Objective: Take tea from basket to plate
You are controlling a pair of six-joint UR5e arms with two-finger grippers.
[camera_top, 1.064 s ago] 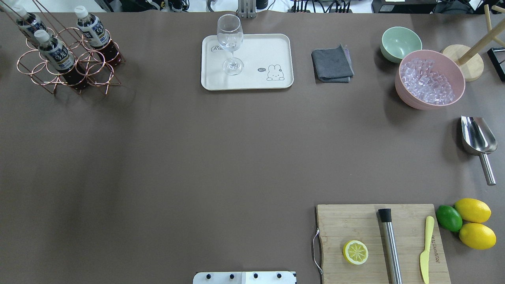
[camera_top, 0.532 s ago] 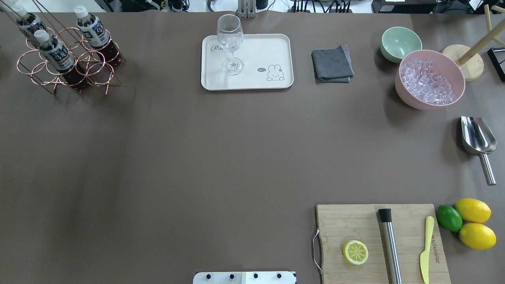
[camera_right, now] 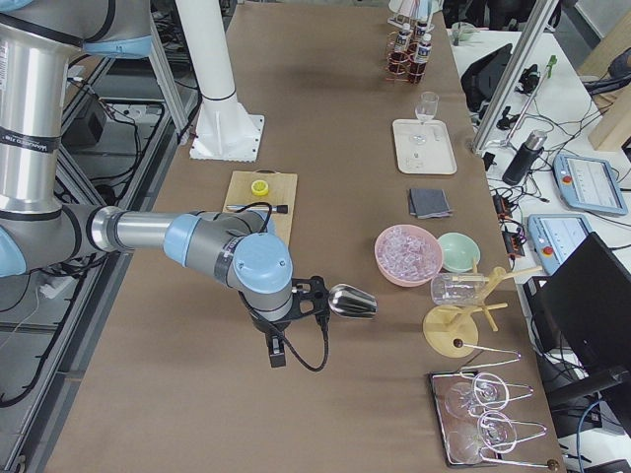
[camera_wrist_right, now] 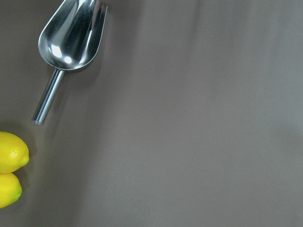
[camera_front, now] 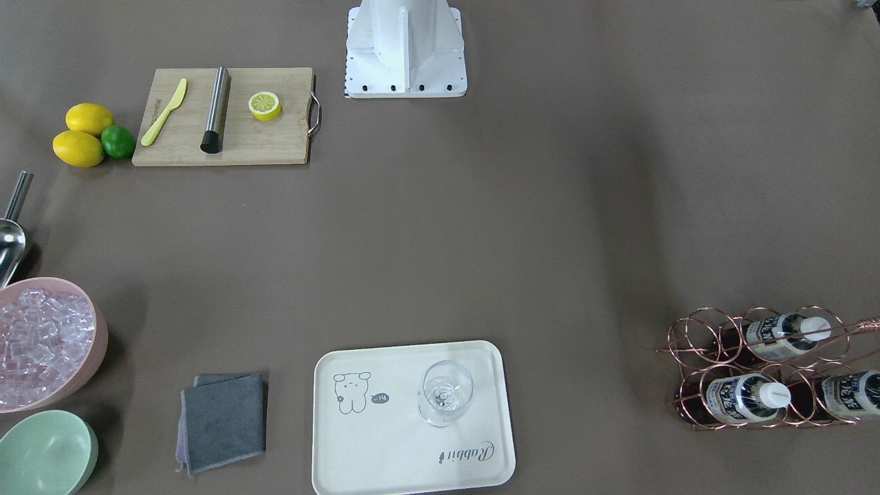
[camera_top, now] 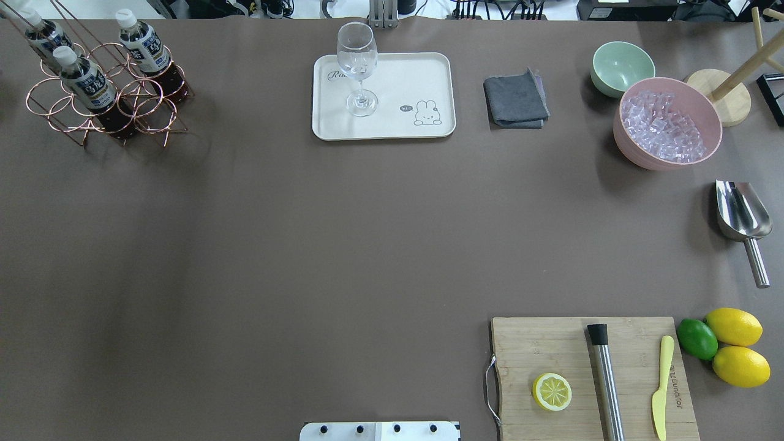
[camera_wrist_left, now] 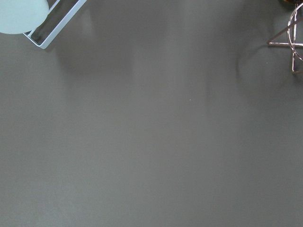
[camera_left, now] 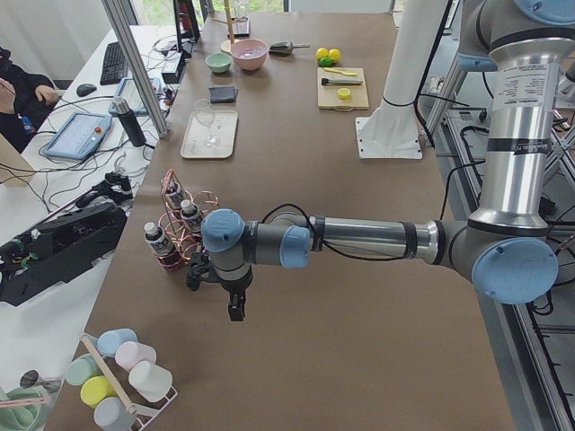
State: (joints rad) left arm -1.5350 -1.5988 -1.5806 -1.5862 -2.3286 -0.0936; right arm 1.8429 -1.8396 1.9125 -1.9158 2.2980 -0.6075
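Observation:
Three tea bottles [camera_top: 144,46] [camera_top: 86,76] [camera_top: 43,33] stand in the copper wire basket [camera_top: 43,104] at the far left corner; they also show in the front view [camera_front: 746,397]. The cream plate [camera_top: 404,79] [camera_front: 385,440] lies at the far middle with a clear stemmed glass [camera_top: 357,61] on it. My left gripper [camera_left: 216,292] shows only in the exterior left view, pointing down just beside the basket [camera_left: 202,233]; I cannot tell whether it is open. My right gripper [camera_right: 296,320] shows only in the exterior right view, near the steel scoop [camera_right: 350,301]; I cannot tell its state either.
A grey cloth [camera_top: 516,99], green bowl [camera_top: 621,66] and pink bowl of ice [camera_top: 666,122] sit right of the plate. A cutting board [camera_top: 588,373] with lemon half, steel rod and knife is near right, with lemons [camera_top: 735,327] and a lime beside it.

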